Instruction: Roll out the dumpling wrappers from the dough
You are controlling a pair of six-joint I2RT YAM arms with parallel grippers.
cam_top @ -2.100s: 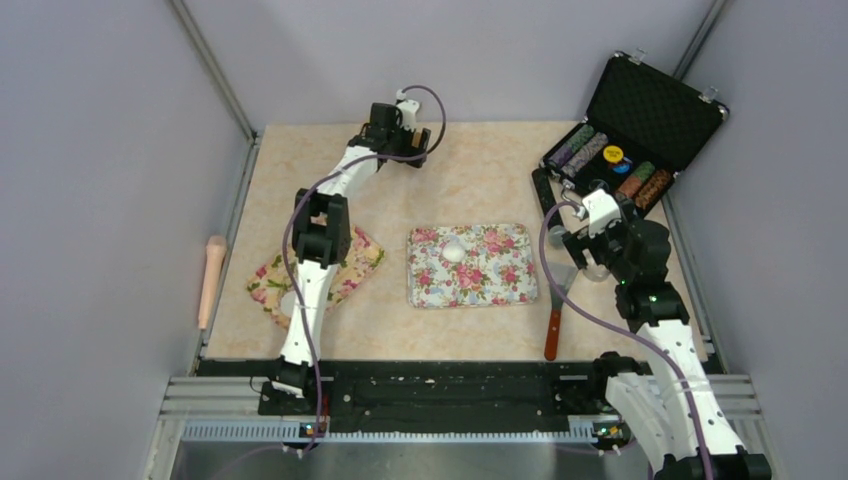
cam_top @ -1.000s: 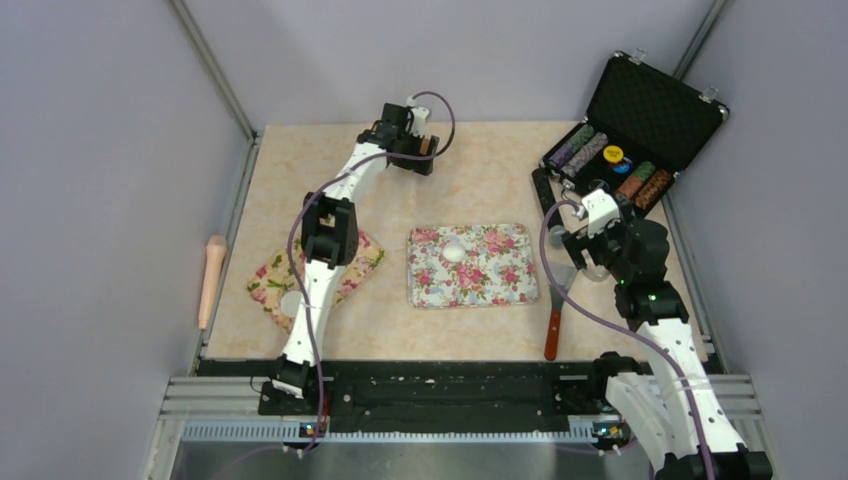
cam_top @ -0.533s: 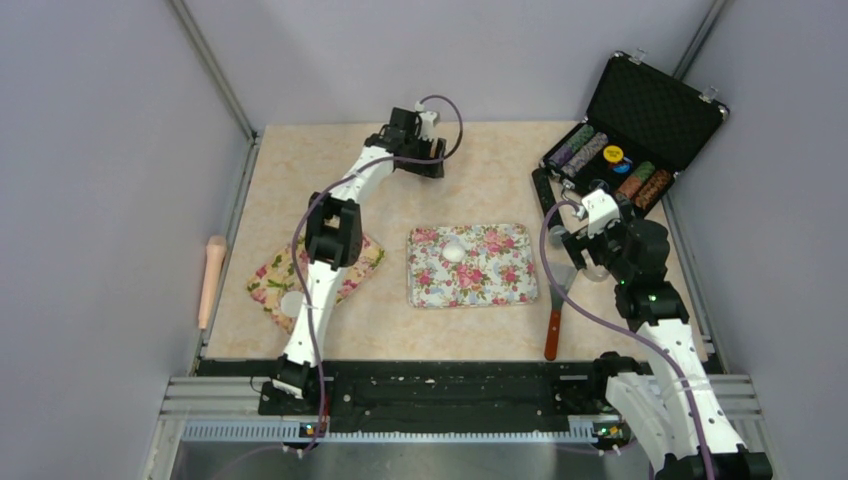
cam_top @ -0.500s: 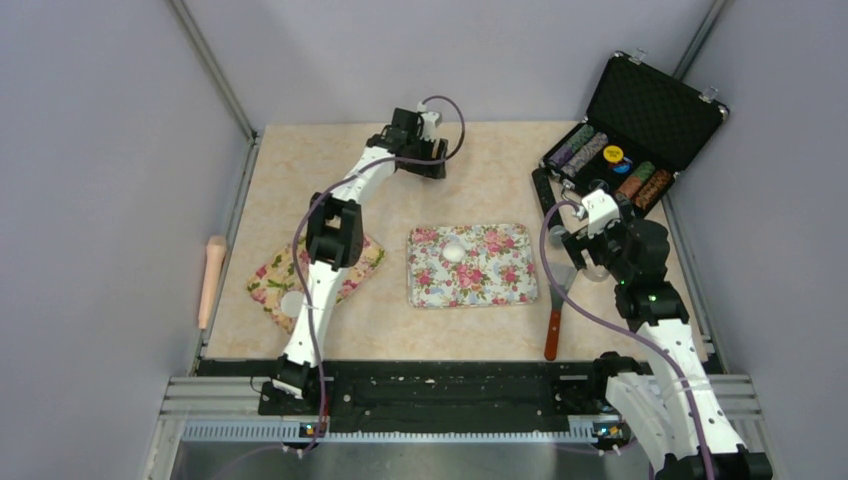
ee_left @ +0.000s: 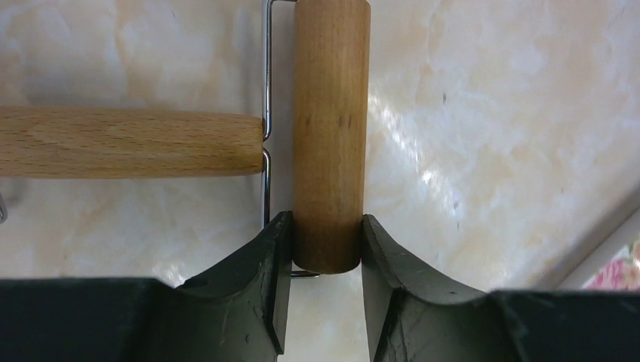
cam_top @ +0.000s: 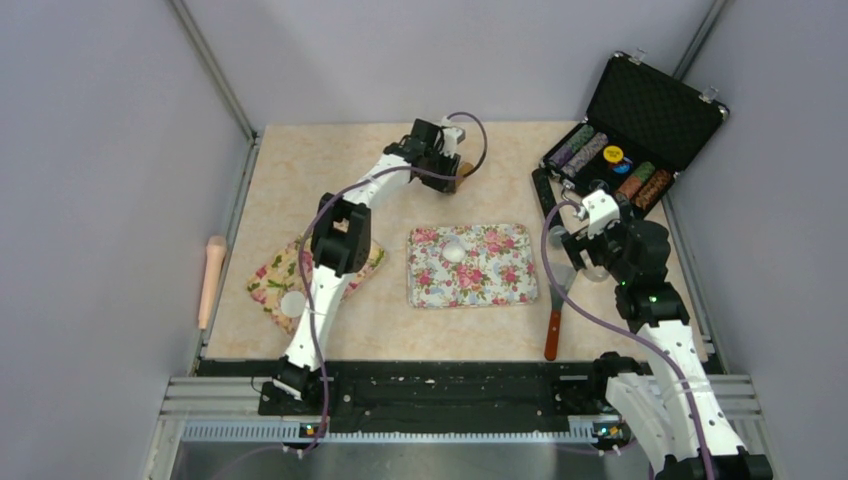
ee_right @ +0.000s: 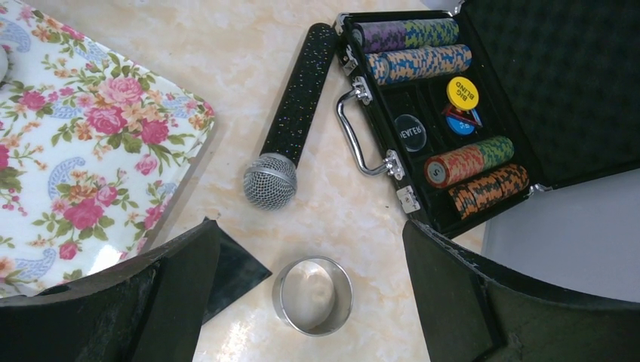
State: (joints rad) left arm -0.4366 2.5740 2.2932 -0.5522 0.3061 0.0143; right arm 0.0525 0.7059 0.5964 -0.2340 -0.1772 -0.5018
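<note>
A ball of white dough sits on the floral tray. One flat white dumpling wrapper lies on the floral cloth at the left. At the back of the table my left gripper is shut on the end of a wooden roller; the roller's handle sticks out sideways on a wire frame. My right gripper hangs open above the metal ring cutter, not touching it.
A black microphone lies beside the open poker-chip case. A brown-handled scraper lies right of the tray, its grey blade near the ring. A pink rolling pin rests beyond the table's left edge.
My left arm has swung right along the back of the table and its jaws have closed onto the wooden roller. The right arm has not moved.
</note>
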